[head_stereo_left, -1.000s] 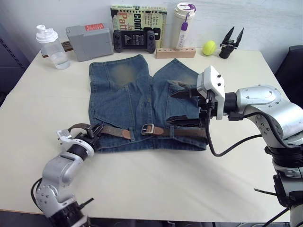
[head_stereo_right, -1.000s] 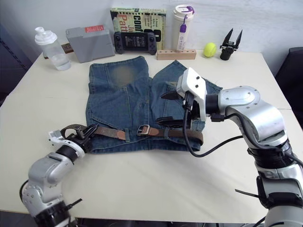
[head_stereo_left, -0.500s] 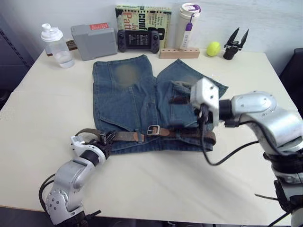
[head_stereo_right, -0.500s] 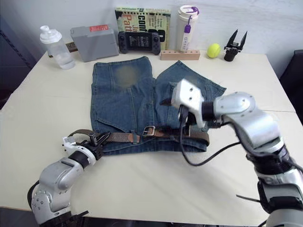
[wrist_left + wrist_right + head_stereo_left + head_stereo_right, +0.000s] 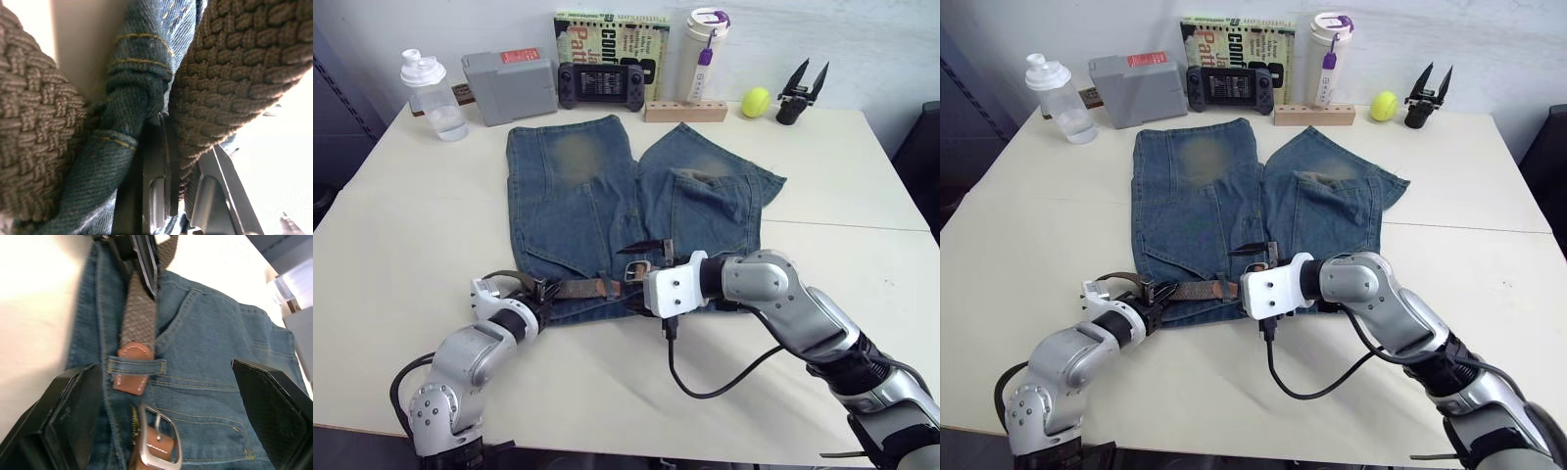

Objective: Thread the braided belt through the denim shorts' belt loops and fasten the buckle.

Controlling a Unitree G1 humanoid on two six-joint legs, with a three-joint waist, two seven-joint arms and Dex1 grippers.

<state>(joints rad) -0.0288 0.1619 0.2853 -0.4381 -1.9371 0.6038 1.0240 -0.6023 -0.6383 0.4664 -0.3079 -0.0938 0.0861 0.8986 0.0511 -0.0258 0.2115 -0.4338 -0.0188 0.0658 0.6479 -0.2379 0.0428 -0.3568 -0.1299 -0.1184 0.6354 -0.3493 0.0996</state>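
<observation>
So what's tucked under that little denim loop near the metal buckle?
The belt's tan leather tip passes under that belt loop, just short of the buckle. The shorts' waistband beneath is covered.

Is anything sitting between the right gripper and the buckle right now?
Nothing visible does. The right gripper is open just over the waistband of the denim shorts, and the buckle lies exposed between its fingers, beside the tan belt tip.
</observation>
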